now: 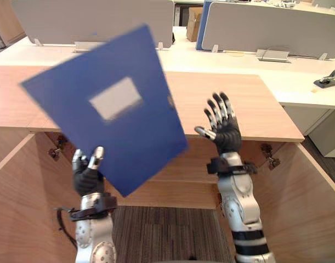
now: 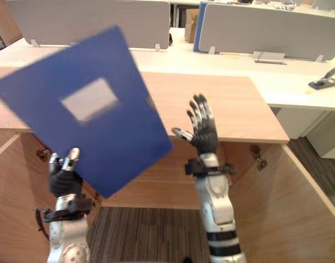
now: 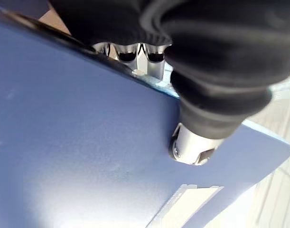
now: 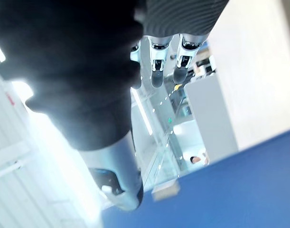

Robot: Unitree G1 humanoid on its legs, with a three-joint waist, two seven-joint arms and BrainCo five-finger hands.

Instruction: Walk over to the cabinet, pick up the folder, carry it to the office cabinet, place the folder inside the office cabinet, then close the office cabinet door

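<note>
While the office cabinet (image 1: 238, 104) is standing broad and low before the robot, its left door (image 1: 13, 186) and right door (image 1: 304, 192) are hanging swung out to either side. That is leaving the space under the wooden top open, most likely so that the folder can go straight in. Behind it a white worktop (image 1: 299, 76) with grey screens (image 1: 266, 27) is running across the room.

The blue folder (image 1: 107, 109) is being held up in the air in front of the cabinet top, tilted on one corner, with its white label (image 1: 115, 98) facing the robot. It is not yet inside; by my reading the carrying is nearly over and the placing is about to begin.

The left hand (image 1: 87, 175) is gripping the folder by its lower left edge. In the left wrist view the thumb (image 3: 192, 147) is pressing on the blue face while the fingers (image 3: 135, 54) are curling round the edge behind, a pinch that is letting the flat cover stand tall. Such an edge hold is probably leaving the folder free to swing.

The right hand (image 1: 222, 126) is raised just beside the folder's lower right edge, apart from it, fingers straight and spread, holding nothing, perhaps ready to steady it.
</note>
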